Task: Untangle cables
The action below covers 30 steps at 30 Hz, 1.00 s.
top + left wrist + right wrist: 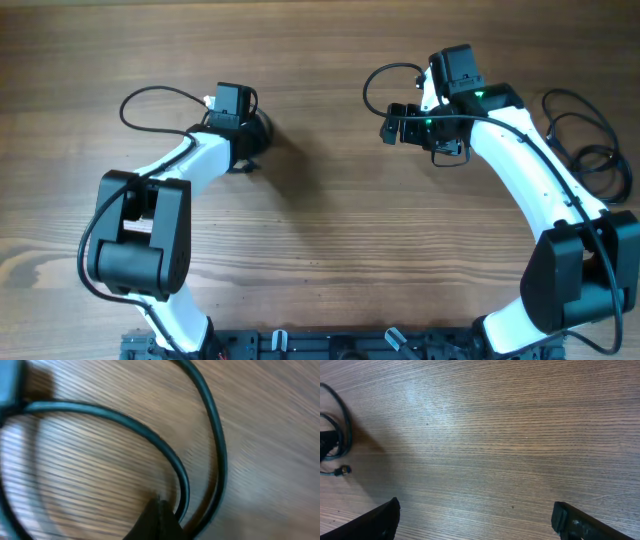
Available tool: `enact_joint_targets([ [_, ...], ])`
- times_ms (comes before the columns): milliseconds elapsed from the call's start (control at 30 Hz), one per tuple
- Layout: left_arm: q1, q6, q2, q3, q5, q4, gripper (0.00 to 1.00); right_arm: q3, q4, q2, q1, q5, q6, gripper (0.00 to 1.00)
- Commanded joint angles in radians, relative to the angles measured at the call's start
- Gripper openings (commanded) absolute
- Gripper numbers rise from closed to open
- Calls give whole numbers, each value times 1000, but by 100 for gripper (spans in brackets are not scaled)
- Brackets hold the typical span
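Cables (218,435), two strands, run beside the closed left hand (157,520); right hand (475,516) spread.

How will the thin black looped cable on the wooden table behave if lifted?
Probably floppy: the thin black looped cable lies in soft curves, so it should sag. Likely light, being so thin. Its loops might snag: two strands meet by the left fingers.
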Motion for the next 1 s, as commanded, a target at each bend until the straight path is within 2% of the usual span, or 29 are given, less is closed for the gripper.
enact_joint_targets([
  [0, -13, -6, 43, -5, 280, -29, 4, -9, 1, -23, 0, 40, -13, 100],
  [100, -51, -6, 43, -5, 367, -70, 4, -9, -6, -23, 0, 55, -13, 100],
  [267, -186, -6, 42, -5, 377, -109, 4, -9, -16, -23, 1, 55, -13, 100],
  [367, -220, -5, 15, 11, 386, -108, 4, -9, -32, -23, 1, 53, -12, 100],
  [533, -177, -1, -159, 53, 430, -109, 7, -9, -31, -22, 19, 5, -13, 100],
  [700, -40, -11, -358, 56, 258, -148, 16, -9, 7, -22, 97, 1, -10, 100],
  [767, 27, -10, -387, 56, 203, -195, 35, -9, 43, -22, 149, 2, -10, 100],
  [800, 52, -9, -388, 56, 194, -217, 59, -9, 64, -19, 175, 2, -10, 100],
  [833, 79, -10, -388, 56, 195, -245, 95, -9, 83, -16, 198, 2, -10, 99],
  [867, 103, -9, -388, 55, 195, -278, 100, -9, 107, -9, 226, 4, -9, 96],
  [967, 144, -9, -388, 55, 195, -328, 100, -9, 177, 26, 307, 10, -9, 86],
])
